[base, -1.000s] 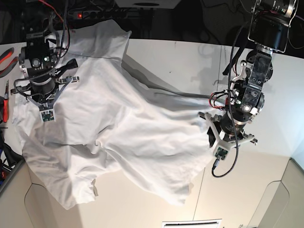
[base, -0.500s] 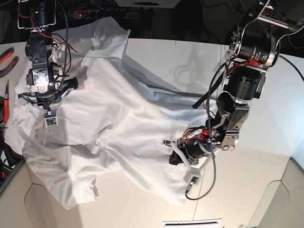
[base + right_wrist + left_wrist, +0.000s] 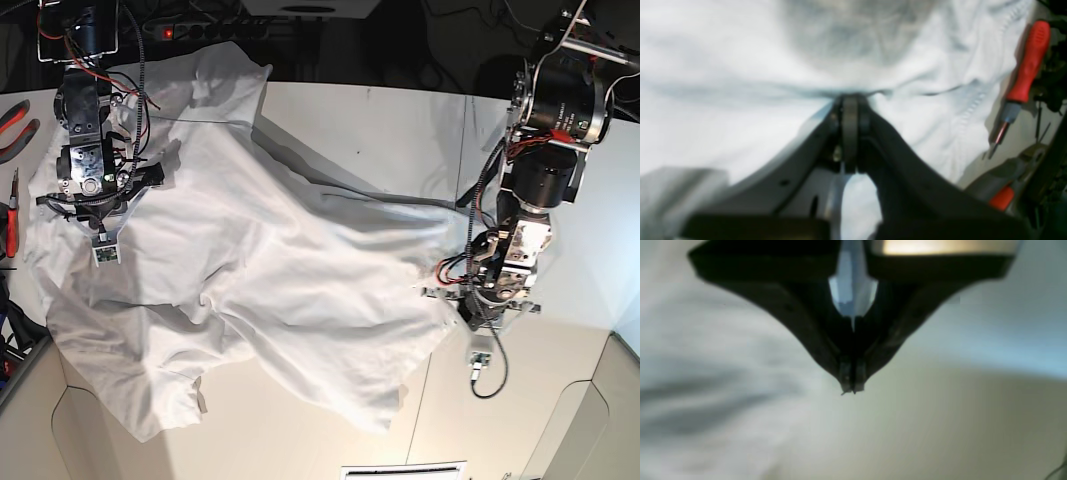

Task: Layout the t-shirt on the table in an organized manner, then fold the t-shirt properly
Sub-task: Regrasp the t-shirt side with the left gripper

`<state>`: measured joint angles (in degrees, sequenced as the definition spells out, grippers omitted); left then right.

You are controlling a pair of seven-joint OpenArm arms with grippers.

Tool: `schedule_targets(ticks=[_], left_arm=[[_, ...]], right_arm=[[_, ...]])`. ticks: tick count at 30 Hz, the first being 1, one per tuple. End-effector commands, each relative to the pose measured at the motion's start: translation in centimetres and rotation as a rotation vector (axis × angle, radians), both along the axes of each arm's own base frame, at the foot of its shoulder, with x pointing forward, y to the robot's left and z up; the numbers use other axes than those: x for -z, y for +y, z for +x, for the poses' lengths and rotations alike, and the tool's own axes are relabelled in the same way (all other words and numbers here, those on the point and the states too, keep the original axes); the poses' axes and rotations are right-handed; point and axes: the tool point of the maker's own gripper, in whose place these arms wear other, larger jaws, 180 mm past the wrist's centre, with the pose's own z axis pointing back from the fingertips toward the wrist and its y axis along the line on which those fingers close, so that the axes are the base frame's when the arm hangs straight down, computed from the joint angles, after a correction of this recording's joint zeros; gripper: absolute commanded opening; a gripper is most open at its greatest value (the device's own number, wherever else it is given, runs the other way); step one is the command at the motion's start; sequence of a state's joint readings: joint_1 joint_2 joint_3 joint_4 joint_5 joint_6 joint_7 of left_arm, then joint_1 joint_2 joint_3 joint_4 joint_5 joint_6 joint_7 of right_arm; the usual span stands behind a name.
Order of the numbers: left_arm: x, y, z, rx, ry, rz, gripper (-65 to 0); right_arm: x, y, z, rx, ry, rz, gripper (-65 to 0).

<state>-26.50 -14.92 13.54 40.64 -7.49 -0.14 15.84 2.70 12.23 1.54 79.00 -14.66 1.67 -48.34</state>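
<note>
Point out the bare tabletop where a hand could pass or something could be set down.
Free: the table between the t-shirt and its far edge, and the near strip under the shirt's lower edge. Crowded: the left margin, where red-handled tools lie beside the right gripper; the left gripper sits at the shirt's other edge.

Bare worktop point(image 3: 400, 120) lies open between my two arms at the far side, and again along the near edge. The rumpled t-shirt point(image 3: 260, 280) blocks the whole middle and my right side. Beside my right fingers point(image 3: 850, 110), a red-handled screwdriver point(image 3: 1027, 66) and pliers point(image 3: 1003, 196) crowd the worktop's edge just past the shirt's hem.
</note>
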Motion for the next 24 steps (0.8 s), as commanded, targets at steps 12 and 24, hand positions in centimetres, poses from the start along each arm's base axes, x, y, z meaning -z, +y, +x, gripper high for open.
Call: schedule_targets(ticks=[12, 24], left_arm=[[-3.2, -0.4, 0.7, 0.196, -0.179, -0.127, -65.0], [-4.3, -18.4, -1.5, 0.660, -0.147, -0.459, -65.0]], right_arm=[[-0.2, 0.0, 0.2, 0.020, -0.002, 0.015, -65.0], [-0.2, 0.0, 0.1, 0.022, 0.001, 0.014, -65.0]])
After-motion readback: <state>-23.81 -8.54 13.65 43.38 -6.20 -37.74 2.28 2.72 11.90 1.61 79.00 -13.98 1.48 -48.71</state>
